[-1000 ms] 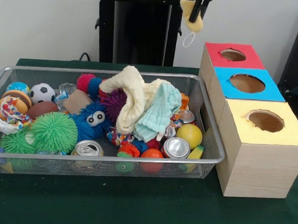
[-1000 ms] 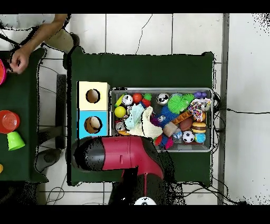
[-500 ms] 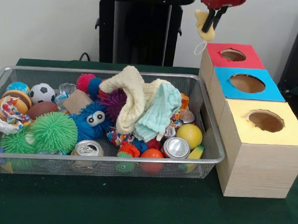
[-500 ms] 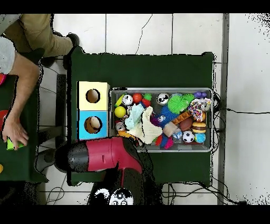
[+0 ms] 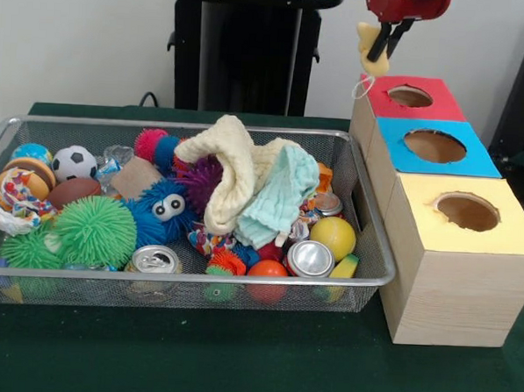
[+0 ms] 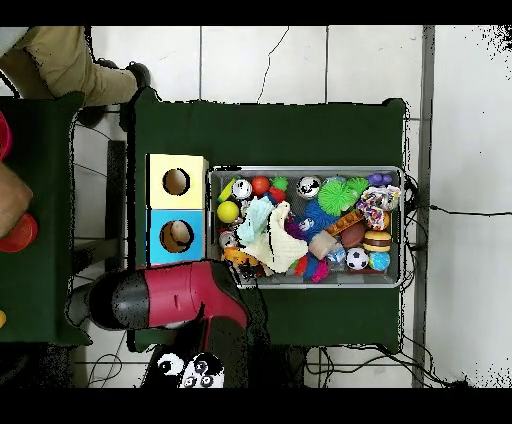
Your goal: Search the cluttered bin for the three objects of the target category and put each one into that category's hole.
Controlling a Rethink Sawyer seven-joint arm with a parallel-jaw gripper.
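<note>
High at the right of the front view, my gripper (image 5: 380,49) is shut on a small yellow soft toy (image 5: 368,36) with a white loop hanging under it. It hangs just left of and above the red box's hole (image 5: 410,96). The blue hole (image 5: 434,145) and the yellow hole (image 5: 466,211) come nearer in the same row. The wire bin (image 5: 377,255) on the left is full of balls, cans, spiky toys and cloths (image 5: 245,182). In the overhead view the red arm (image 6: 170,295) covers the red box and hides the gripper beside the bin (image 6: 305,170).
Two drink cans (image 5: 310,258) lie at the bin's front, near a yellow ball (image 5: 333,237) and a blue furry toy (image 5: 165,207). In the overhead view, a person's leg (image 6: 50,60) and hand (image 6: 10,195) show at the left by a side table.
My gripper has carried the yellow toy rightward, from above the bin's far end to the red box's edge. The person's arm has drawn back but is still over the side table.
</note>
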